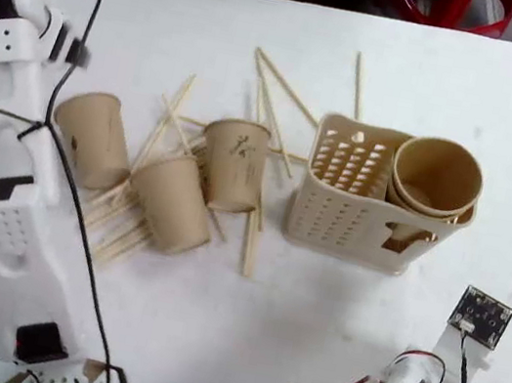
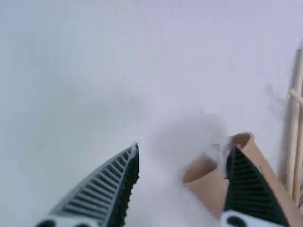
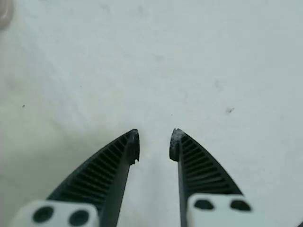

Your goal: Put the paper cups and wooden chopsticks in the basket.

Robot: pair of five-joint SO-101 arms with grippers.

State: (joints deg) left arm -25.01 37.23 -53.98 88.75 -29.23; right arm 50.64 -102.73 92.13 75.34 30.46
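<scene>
Left end effector [image 2: 183, 150] hangs low over the worktop [image 1: 328, 343], spread wide, one finger beside a lying paper cup [image 2: 206, 187]; best to straddle the cup's rim squarely before pinching. Chopsticks [image 1: 248, 250] lie scattered beside the basket [image 1: 330, 220]. Right end effector [image 3: 155, 133] hovers, slightly parted

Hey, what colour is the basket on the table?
Cream, with slotted walls; the high view shows the basket best.

White table [image 1: 311, 330], red object [image 1: 436, 17] beyond.
</scene>
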